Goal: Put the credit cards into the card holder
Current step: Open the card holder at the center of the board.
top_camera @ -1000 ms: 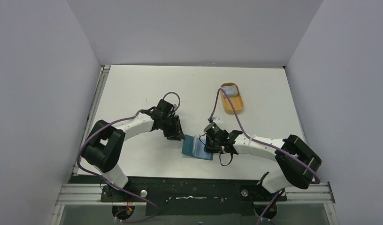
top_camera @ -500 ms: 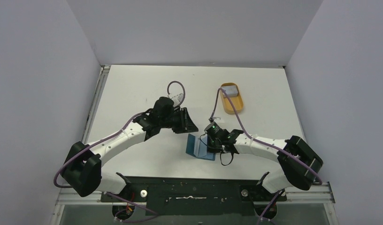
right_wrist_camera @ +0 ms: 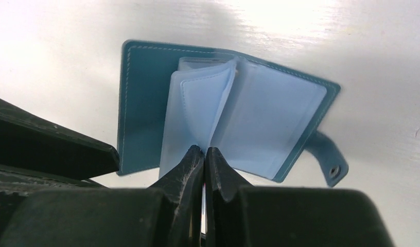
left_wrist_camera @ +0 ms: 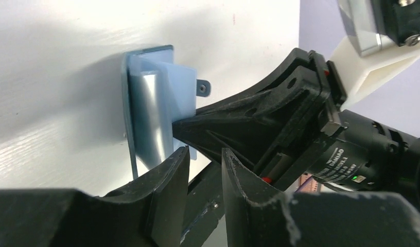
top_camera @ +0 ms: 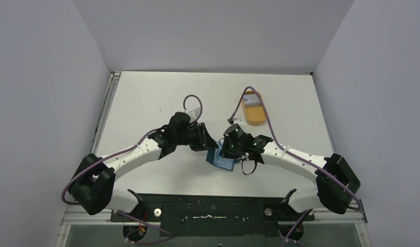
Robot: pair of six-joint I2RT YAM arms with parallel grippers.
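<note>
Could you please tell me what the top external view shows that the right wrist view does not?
Only the top external view shows the orange tray with a card in it. Only the right wrist view shows the clear sleeves fanned open, the snap tab, and the right tool shut on a sleeve's edge. Both show the card holder with the left tool beside it.

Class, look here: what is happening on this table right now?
The right gripper is shut on a clear sleeve of the open teal card holder, which hangs from its grip above the table. The left gripper hovers beside it, jaws slightly apart, empty. The credit cards sit in the orange tray; no card shows in the sleeves.
</note>
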